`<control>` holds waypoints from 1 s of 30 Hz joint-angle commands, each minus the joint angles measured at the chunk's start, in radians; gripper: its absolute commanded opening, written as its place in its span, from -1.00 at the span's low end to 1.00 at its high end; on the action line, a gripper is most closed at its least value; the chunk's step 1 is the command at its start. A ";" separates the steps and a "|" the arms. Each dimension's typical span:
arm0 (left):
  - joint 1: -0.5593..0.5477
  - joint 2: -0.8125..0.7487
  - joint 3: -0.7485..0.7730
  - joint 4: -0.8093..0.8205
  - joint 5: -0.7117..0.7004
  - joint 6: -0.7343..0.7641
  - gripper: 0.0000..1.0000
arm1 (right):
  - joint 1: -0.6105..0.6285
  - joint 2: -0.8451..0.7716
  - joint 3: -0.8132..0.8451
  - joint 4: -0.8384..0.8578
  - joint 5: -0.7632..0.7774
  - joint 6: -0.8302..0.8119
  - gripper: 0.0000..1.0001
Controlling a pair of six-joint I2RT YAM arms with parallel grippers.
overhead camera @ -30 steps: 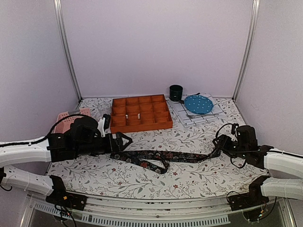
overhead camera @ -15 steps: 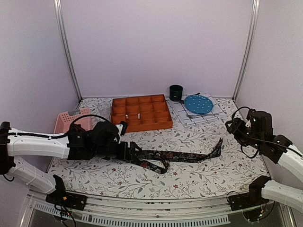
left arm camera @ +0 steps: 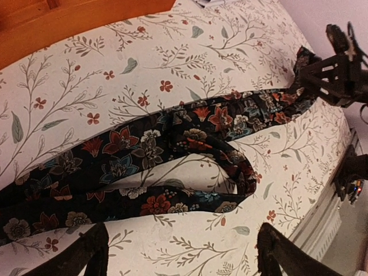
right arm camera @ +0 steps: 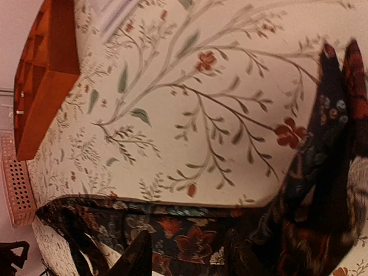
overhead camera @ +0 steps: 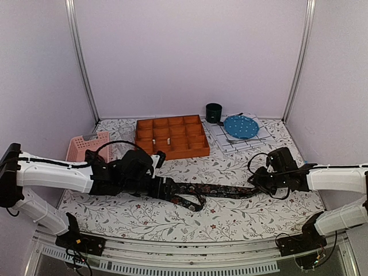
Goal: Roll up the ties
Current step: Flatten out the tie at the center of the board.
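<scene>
One dark floral tie [overhead camera: 218,190] lies left to right across the middle of the table, with a loop folded back near its left half. My left gripper [overhead camera: 164,187] is low at the tie's left part. In the left wrist view it [left arm camera: 184,259] is open, and the tie's loop [left arm camera: 172,138] lies on the table just ahead of the fingers. My right gripper [overhead camera: 259,183] is low at the tie's right end. In the right wrist view it [right arm camera: 187,259] is open, with the tie [right arm camera: 190,230] lying under and between its fingers.
An orange compartment tray [overhead camera: 171,138] stands behind the tie and also shows in the left wrist view [left arm camera: 57,23]. A pink basket [overhead camera: 86,145] is at the left. A black cup [overhead camera: 214,112] and a blue plate [overhead camera: 240,126] on a checked cloth [overhead camera: 221,141] are at the back right.
My left gripper has moved right along the tie. My right arm let go, lifted away to the right, and has come back down to the tie's right end, which still bends back.
</scene>
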 commanded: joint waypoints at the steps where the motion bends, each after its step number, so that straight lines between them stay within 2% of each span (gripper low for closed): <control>1: -0.041 0.020 0.010 0.026 0.048 0.063 0.72 | 0.002 -0.038 -0.149 0.027 0.003 0.122 -0.17; 9: -0.158 0.218 0.211 -0.080 0.015 0.170 0.66 | 0.001 -0.185 -0.278 0.022 0.047 0.223 -0.24; 13: -0.201 0.342 0.328 -0.151 -0.013 0.216 0.47 | 0.001 -0.210 -0.260 -0.011 0.065 0.220 -0.25; 19: -0.250 0.498 0.466 -0.227 -0.056 0.265 0.37 | 0.001 -0.233 -0.252 -0.034 0.080 0.202 -0.34; 22: -0.257 0.558 0.514 -0.268 -0.087 0.269 0.23 | 0.001 -0.246 -0.249 -0.045 0.081 0.197 -0.36; 27: -0.252 0.626 0.549 -0.277 -0.124 0.284 -0.27 | 0.001 -0.291 -0.248 -0.069 0.088 0.192 -0.37; 28: -0.252 0.634 0.558 -0.280 -0.134 0.290 -0.47 | 0.002 -0.302 -0.247 -0.077 0.094 0.191 -0.37; 30: -0.251 0.633 0.571 -0.296 -0.184 0.292 -0.98 | 0.001 -0.323 -0.243 -0.097 0.105 0.189 -0.38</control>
